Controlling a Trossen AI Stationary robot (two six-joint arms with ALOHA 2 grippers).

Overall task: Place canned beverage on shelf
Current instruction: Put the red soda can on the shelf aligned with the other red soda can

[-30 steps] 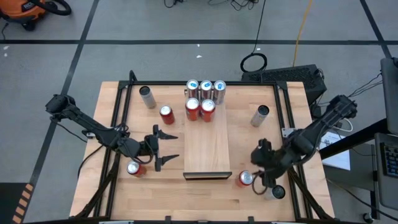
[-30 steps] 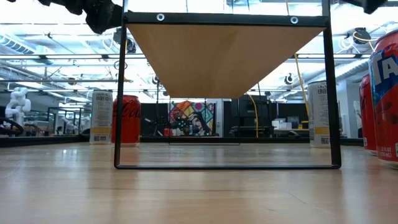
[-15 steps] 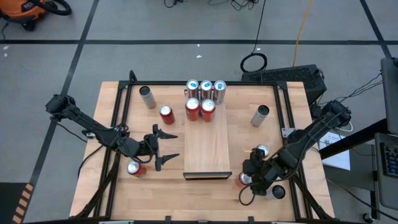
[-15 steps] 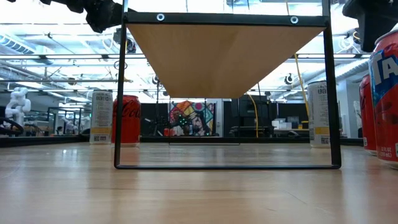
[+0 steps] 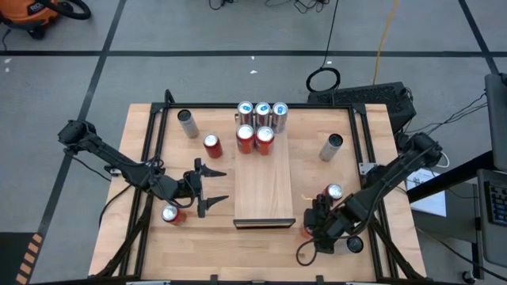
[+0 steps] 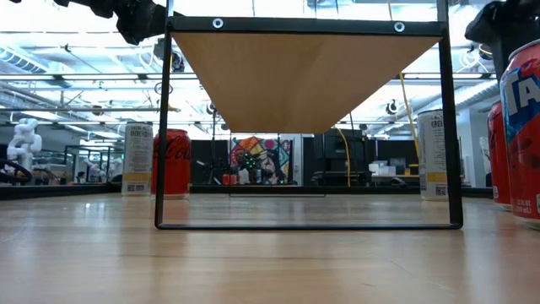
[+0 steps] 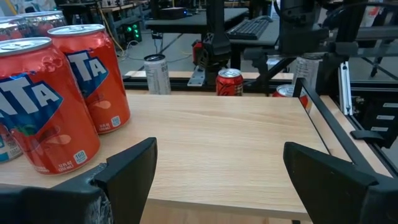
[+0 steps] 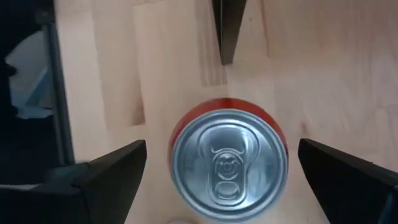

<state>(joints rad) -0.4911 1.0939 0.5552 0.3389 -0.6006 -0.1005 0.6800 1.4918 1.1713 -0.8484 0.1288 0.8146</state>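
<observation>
The shelf, a pale wood panel on a black frame, stands raised over the table's middle. At its far end stand two red cans and a row of three silver ones. A red can with a silver top stands upright on the table by the shelf's near right corner. My right gripper hangs open over it and points steeply down, one finger on each side and clear of the can. My left gripper waits open and level at the shelf's left edge, facing across the shelf's empty near part.
Loose cans stand on the table: a red one under my left arm, a red one and a silver one at the far left, two silver-topped ones on the right, another at the near right. A black rail frames the table.
My right gripper has come down and toward the table's near edge, a little leftward, tipping more steeply, and now hangs over the red can by the shelf's near right corner. The can has stayed in place.
</observation>
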